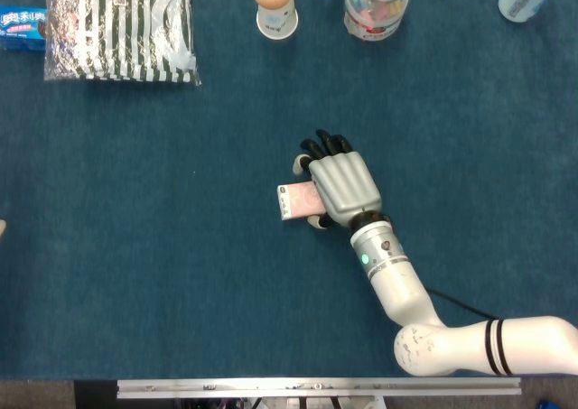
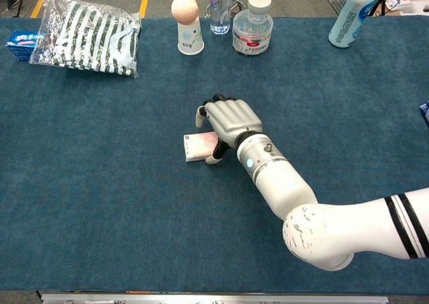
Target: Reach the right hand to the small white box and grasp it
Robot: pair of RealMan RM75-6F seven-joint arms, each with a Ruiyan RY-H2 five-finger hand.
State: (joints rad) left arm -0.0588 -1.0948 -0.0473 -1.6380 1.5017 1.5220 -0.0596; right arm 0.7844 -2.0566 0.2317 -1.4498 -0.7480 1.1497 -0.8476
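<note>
Blue packet at far left carried white lettering, too small to read. No other print was legible anywhere.

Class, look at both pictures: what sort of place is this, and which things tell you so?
Probably a robot test bench: a table covered in blue cloth, a white robot arm whose right hand grips a small white box, and assorted props like a striped bag.

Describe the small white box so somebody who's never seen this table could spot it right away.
Start at the middle of the blue table, where the white arm ends in a grey robot hand. The small white box lies flat at that hand's left edge, partly under its fingers. It is the only pinkish-white box there; everything else sits along the far edge.
</note>
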